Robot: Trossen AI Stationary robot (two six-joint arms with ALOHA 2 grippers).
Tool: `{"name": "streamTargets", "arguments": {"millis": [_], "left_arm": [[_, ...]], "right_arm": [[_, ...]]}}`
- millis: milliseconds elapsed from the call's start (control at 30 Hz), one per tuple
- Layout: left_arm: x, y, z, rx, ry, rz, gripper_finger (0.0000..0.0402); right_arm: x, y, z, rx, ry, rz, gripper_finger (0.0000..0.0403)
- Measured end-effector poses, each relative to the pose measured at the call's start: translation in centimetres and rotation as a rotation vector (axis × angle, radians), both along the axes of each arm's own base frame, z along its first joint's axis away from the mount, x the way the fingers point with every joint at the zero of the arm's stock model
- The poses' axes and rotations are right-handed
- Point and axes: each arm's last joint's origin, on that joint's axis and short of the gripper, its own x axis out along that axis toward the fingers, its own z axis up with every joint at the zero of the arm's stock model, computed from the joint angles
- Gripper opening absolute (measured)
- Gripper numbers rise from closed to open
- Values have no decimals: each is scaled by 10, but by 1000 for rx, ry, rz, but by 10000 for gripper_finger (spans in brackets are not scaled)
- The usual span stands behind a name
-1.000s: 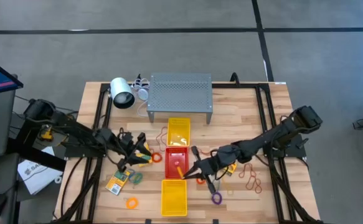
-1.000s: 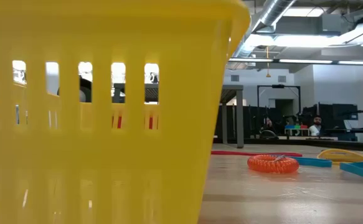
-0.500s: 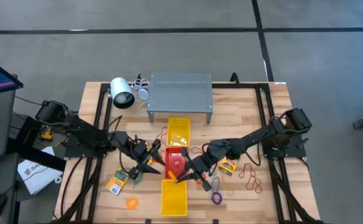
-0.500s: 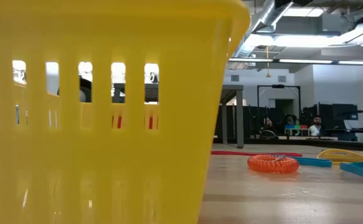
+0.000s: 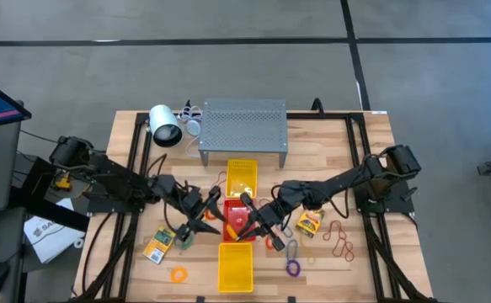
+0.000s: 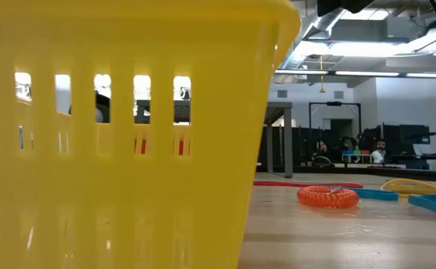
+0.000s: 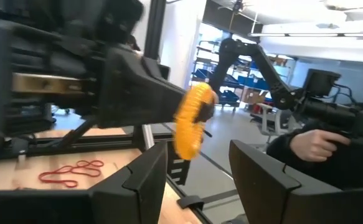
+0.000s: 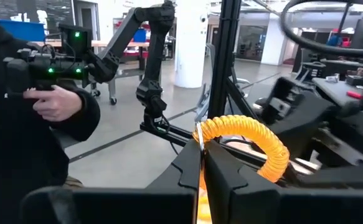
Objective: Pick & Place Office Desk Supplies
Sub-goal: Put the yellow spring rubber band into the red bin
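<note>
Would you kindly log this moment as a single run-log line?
left gripper: open, beside red tray | right gripper: shut on orange coil ring, over red tray | yellow trays: either end

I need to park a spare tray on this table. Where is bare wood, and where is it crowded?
Bare wood lies right of the grey mesh stand, toward the table's far right corner. The middle is crowded: trays, both pincers, scattered bands.
</note>
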Motion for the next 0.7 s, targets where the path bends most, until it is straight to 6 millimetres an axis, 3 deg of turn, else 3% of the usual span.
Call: {"name": "streamTargets", "arguments": {"millis": [233,467,700], "left_arm": [[2,7,0,-5,-2,28,170],[8,3,12,-12,-23,10,170],[9,3,12,-8,-4,10,170]], "right_arm": [[0,0,0,-24,-14,2,4],[2,-8,-1,-37,-19,-25,3],[4,-16,-1,-38,-15,-46,4]]}}
